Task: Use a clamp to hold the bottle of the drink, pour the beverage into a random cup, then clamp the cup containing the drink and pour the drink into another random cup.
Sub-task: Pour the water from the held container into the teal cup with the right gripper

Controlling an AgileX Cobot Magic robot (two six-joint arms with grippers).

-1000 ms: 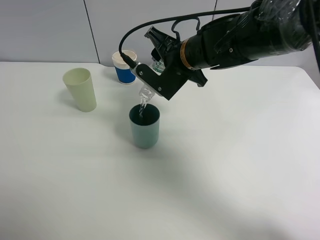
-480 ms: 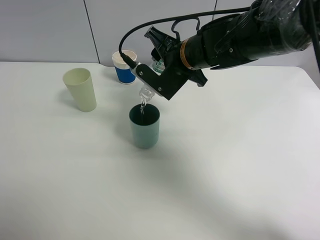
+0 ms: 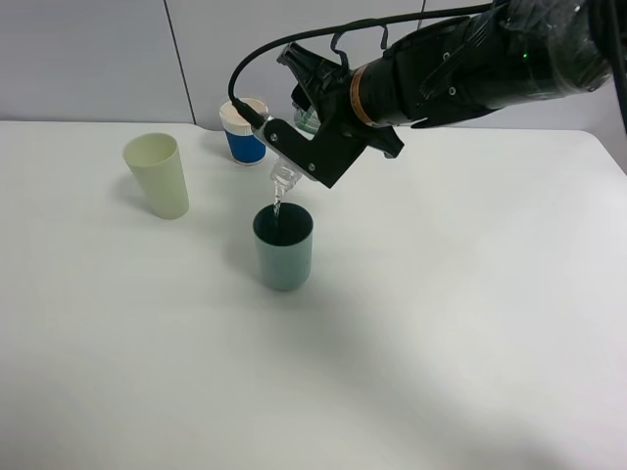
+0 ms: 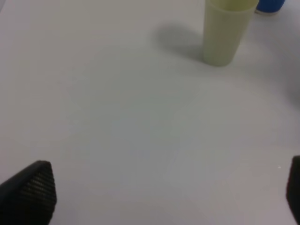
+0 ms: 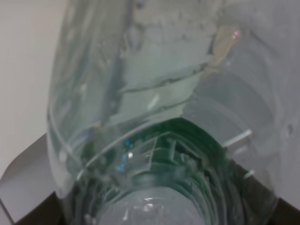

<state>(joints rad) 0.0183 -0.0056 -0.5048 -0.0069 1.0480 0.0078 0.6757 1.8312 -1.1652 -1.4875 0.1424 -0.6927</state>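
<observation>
Midway: the first pour is running, the second not yet begun.
Just above the teal cup, the right gripper is clamped on the tilted bottle, and a thin stream drops into the cup. The left gripper idles over the tabletop, fingers apart. Left to do: tip the teal cup into the blue cup.

1. We find no text, brand, number or sign that can be read anywhere.
2. The bottle, clamped between the jaws of the right gripper, carries a dark green label; its print is too blurred for us to read.
3. The blue paper cup, near those jaws on their far side, shows us no legible marking.
</observation>
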